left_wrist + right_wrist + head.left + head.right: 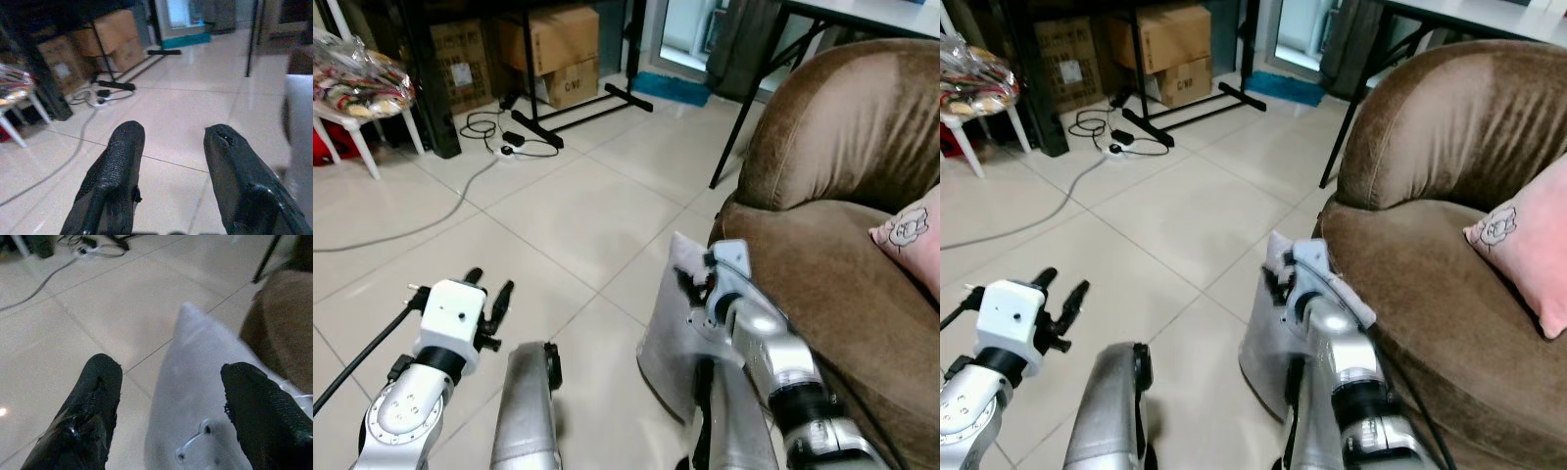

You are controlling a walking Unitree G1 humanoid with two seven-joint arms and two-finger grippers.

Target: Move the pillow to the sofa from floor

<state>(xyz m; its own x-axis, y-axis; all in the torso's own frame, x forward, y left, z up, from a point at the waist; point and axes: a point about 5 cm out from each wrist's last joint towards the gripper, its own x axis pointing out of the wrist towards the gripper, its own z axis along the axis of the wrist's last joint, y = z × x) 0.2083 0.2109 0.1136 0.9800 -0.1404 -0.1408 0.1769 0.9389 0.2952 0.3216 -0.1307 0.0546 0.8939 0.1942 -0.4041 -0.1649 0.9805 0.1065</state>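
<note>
A pale grey pillow (pixel 663 338) stands on the tiled floor, leaning against the front of the brown sofa (pixel 832 284). My right gripper (pixel 689 284) is at the pillow's upper corner. In the right wrist view its fingers (pixel 98 391) stand wide apart, open, with the pillow (pixel 195 377) between them and not pinched. Lower left, my left gripper (pixel 489 286) hovers over bare floor, open and holding nothing; its fingertips (pixel 128 134) point toward the room's far side.
A pink pillow (pixel 913 235) lies on the sofa seat. Behind are cardboard boxes (pixel 553 44), a black stand foot (pixel 578 113), a power strip with cables (pixel 509 147) and a white chair (pixel 357 117). A table leg (pixel 744 117) stands beside the sofa.
</note>
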